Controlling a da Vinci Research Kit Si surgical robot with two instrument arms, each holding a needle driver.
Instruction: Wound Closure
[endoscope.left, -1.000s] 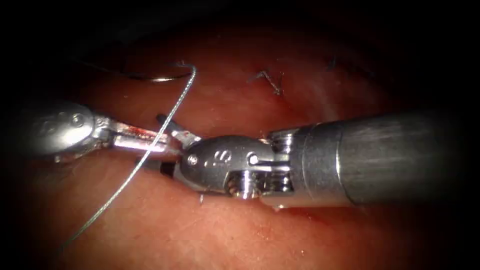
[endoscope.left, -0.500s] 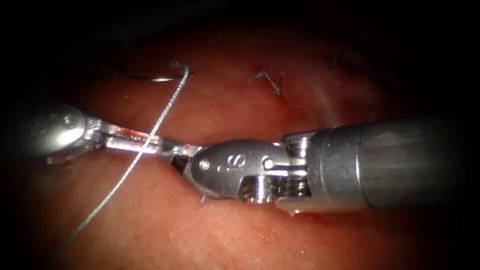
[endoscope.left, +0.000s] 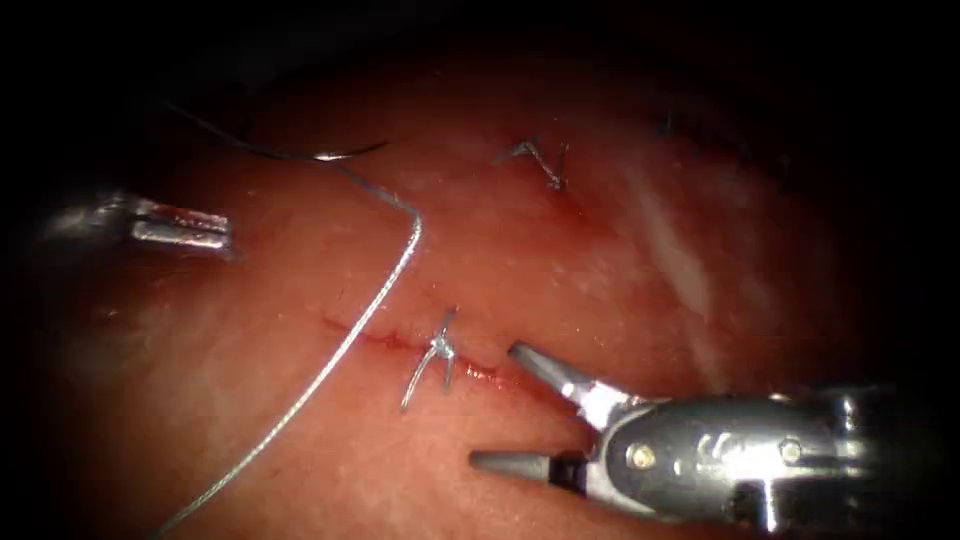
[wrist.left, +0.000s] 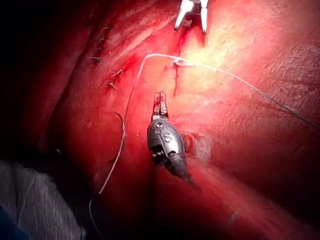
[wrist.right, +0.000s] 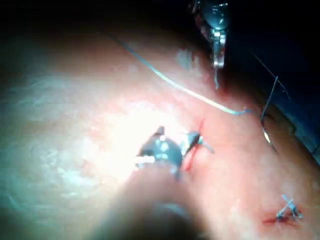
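Now the left tool (endoscope.left: 185, 228) sits at the far left, jaws together on a short scrap of thread, with the needle (endoscope.left: 320, 155) lying on the tissue (endoscope.left: 600, 260) just beyond it. Loose thread (endoscope.left: 345, 345) crosses the cut (endoscope.left: 400, 340) left of a tied knot (endoscope.left: 440, 348). Both tools have pulled apart since earlier; the right tool (endoscope.left: 520, 405), jaws apart, holds nothing.

The left tool (endoscope.left: 215, 232) is withdrawn to the far left and the right tool (endoscope.left: 520, 410) to the near right, its jaws now spread. The thread (endoscope.left: 340, 350) is released, and a knot (endoscope.left: 440, 348) with cut ends is uncovered on the cut (endoscope.left: 400, 342).
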